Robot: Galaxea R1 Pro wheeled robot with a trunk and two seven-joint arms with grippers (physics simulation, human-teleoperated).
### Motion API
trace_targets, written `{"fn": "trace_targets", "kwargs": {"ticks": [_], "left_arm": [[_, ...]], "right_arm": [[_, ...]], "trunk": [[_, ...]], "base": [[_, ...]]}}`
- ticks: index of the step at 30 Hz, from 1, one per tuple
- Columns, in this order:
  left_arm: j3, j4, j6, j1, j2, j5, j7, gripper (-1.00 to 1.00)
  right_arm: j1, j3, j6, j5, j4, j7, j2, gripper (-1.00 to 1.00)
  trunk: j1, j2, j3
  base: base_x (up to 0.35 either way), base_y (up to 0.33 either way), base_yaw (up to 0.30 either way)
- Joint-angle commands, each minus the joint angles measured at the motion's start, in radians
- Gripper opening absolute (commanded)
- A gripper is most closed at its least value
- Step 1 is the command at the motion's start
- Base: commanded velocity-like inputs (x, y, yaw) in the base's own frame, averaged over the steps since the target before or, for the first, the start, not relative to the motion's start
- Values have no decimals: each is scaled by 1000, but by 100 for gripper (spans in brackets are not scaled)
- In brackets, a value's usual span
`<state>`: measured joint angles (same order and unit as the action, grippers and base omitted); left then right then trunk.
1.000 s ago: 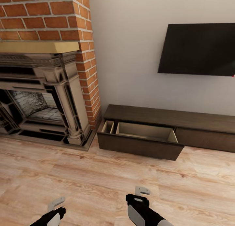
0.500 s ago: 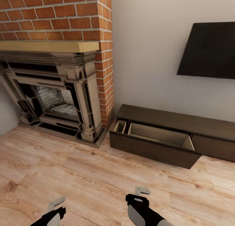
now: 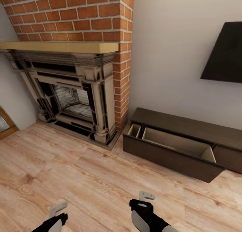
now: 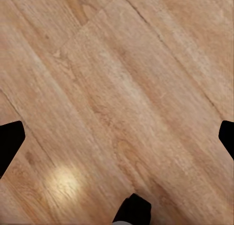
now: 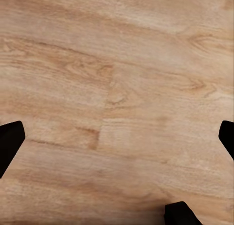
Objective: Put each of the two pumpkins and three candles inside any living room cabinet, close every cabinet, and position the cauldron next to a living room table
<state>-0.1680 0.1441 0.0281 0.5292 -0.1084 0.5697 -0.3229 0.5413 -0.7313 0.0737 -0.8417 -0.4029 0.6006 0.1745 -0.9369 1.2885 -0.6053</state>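
The low dark-brown cabinet [image 3: 188,127] runs along the white wall to the right of the fireplace. Its left drawer [image 3: 173,143] is pulled out, with a small and a long tan compartment; I see nothing in the parts that show. My left gripper [image 3: 57,208] and right gripper [image 3: 146,195] hang low over the wooden floor, well short of the cabinet. In the wrist views the left gripper [image 4: 117,137] and right gripper [image 5: 117,137] are open, black fingertips [image 4: 9,139] [image 5: 9,142] far apart over bare planks. The pumpkins, candles, cauldron and coffee table are out of view.
A brick chimney with an ornate dark fireplace [image 3: 74,91] and a yellow mantel [image 3: 57,46] fills the left. A black screen [image 3: 225,54] hangs on the wall above the cabinet. Light wooden floor [image 3: 84,168] stretches between me and them. A framed edge [image 3: 5,124] shows at far left.
The whole view has swung to the left: fireplace, cabinet and screen have slid rightward in the picture. Both grippers keep their place in the frame and stay open.
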Motion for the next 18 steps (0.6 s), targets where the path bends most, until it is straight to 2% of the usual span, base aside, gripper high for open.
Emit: {"fn": "trace_targets", "kwargs": {"ticks": [1, 18], "left_arm": [[-8, 1, 3, 0, -1, 7, -5, 100], [-11, 0, -2, 0, 7, 7, -5, 100]], "right_arm": [[1, -5, 8, 1, -1, 7, 0, 100], [0, -5, 6, 1, -1, 7, 0, 100]], "trunk": [[0, 1, -1], [0, 1, -1]], "base": [[0, 0, 171], [0, 0, 257]]}}
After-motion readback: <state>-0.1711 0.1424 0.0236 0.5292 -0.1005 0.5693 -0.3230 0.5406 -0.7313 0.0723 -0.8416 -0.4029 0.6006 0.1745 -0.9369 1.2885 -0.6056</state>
